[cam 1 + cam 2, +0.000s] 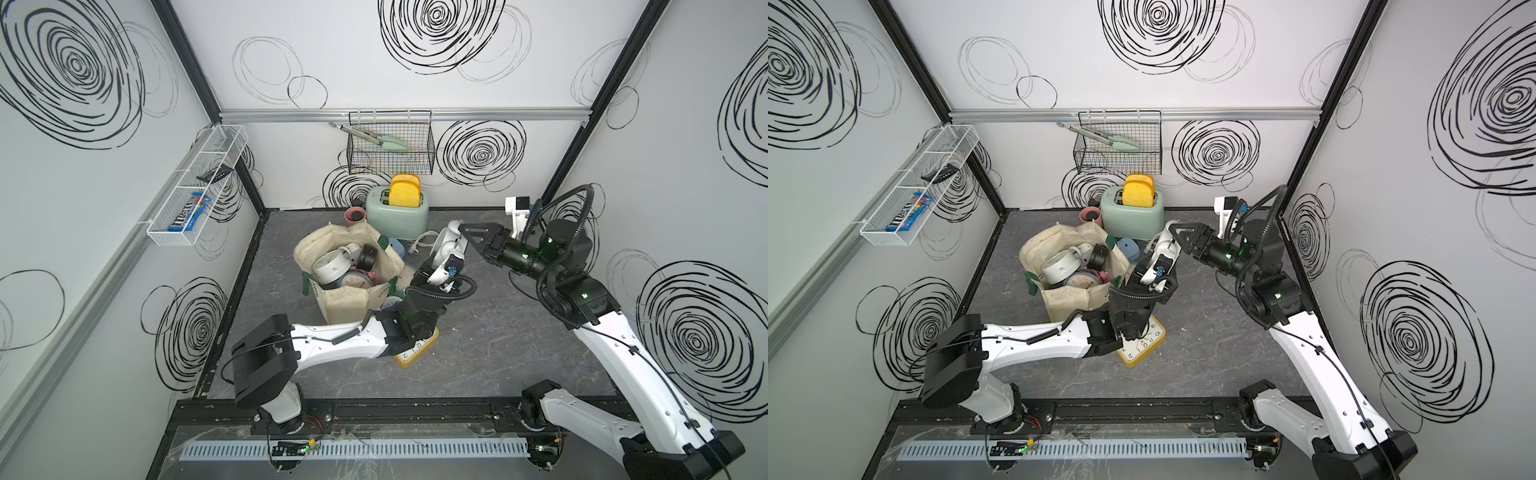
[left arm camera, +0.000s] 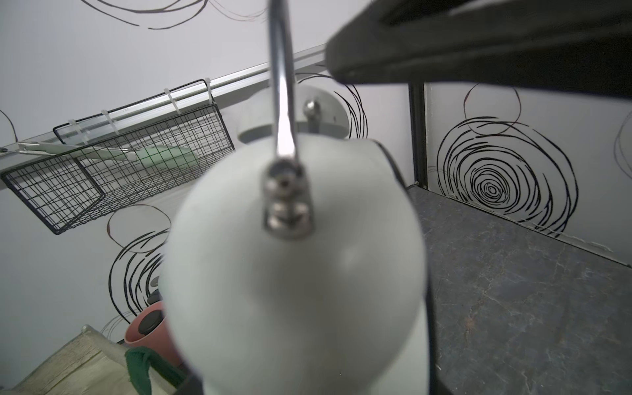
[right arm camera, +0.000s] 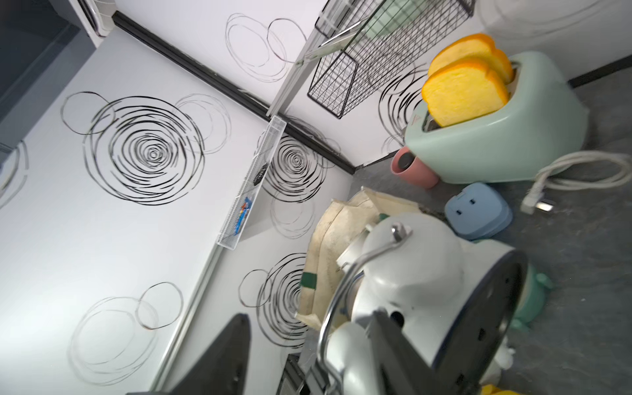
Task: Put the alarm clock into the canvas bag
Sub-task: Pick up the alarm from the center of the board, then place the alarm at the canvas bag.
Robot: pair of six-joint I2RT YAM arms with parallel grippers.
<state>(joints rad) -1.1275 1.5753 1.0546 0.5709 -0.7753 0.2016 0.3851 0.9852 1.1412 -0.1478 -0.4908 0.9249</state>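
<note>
Progress about midway, by the look of it: white twin-bell alarm clock (image 1: 445, 245) raised just beside the cream canvas bag (image 1: 345, 303) with dark green handles, not yet inside. Jaws of the right claw (image 1: 463, 228) spread wide, gripping nothing; left claw (image 1: 436, 259) against the clock, grip hidden, cannot tell. Already in the bag: white round clock (image 1: 330, 268), black round one (image 1: 366, 257), pinkish dial (image 1: 357, 279). Up on the wall, mint tongs (image 1: 374, 139) in the black wire basket (image 1: 357, 162)

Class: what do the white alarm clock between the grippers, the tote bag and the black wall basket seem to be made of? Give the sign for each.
The white alarm clock: smooth matte shell, painted metal or plastic; its handle mirror-bright, likely chromed metal. The canvas bag: cream woven cloth, slumped, creased. The wire basket: black rod grid, likely coated metal.
</note>
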